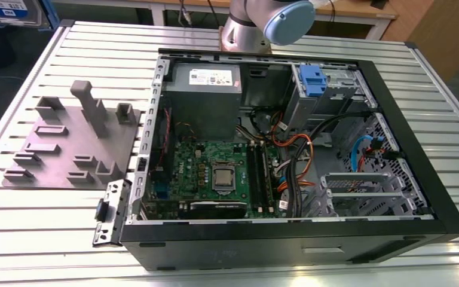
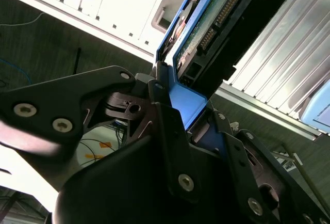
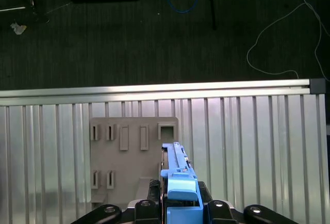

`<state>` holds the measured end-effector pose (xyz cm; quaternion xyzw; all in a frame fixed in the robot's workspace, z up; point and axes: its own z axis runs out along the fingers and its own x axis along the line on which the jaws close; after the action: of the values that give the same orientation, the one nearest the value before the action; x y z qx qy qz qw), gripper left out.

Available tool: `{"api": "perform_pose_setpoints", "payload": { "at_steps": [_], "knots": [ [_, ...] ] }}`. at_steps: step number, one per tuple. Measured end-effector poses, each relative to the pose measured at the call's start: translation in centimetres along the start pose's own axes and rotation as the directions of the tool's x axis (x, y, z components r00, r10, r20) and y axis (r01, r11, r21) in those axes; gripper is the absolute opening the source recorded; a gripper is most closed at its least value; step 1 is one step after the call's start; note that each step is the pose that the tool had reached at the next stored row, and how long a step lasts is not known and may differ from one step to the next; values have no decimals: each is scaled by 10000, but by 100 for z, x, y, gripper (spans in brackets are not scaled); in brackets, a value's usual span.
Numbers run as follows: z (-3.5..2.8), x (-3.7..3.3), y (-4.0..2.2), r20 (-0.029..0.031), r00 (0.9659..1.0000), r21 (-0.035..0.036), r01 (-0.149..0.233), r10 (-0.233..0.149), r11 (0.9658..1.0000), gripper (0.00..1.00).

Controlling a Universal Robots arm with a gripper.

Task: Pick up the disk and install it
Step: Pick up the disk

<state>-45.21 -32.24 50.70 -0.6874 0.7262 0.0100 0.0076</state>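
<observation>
The disk [image 3: 175,167] hangs edge-on above the slatted table, its blue side rail facing the first wrist view's camera. My gripper [image 3: 178,206] is shut on it, with black fingers [image 2: 165,126] clamping the blue rail. In the second wrist view the disk [image 2: 216,22] shows its green circuit board and connector end. In the exterior view a corner of the blue-framed disk [image 1: 10,12] with its label sits at the top of the exterior view's left, away from the open computer case [image 1: 421,179].
A grey fixture plate [image 1: 70,143] with upright slots lies on the table beside the case and under the held disk [image 3: 134,152]. Inside the case are a grey power supply [image 1: 205,78], a motherboard [image 1: 213,173], cables and a drive bay with a blue latch [image 1: 313,81]. The arm's base [image 1: 250,27] stands behind the case.
</observation>
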Motion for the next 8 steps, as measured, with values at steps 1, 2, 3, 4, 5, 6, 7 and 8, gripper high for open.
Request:
{"api": "perform_pose_setpoints", "payload": {
  "at_steps": [1, 2, 3, 4, 5, 6, 7, 8],
  "knots": [
    [-3, 0, 0, 0, 10000, 0, 0, 0, 10000, 36],
    [-6, 0, 0, 0, 10000, 0, 0, 0, 10000, 36],
    [-9, 0, 0, 0, 10000, 0, 0, 0, 10000, 36],
    [-12, 0, 0, 0, 10000, 0, 0, 0, 10000, 36],
    [-15, 0, 0, 0, 10000, 0, 0, 0, 10000, 36],
    [-17, 0, 0, 0, 10000, 1, 0, 0, 10000, 36],
    [-20, -1, 0, 0, 10000, 0, 0, 0, 10000, 36],
    [-23, -1, 0, 0, 10000, 0, 0, 0, 10000, 36]
  ]
}}
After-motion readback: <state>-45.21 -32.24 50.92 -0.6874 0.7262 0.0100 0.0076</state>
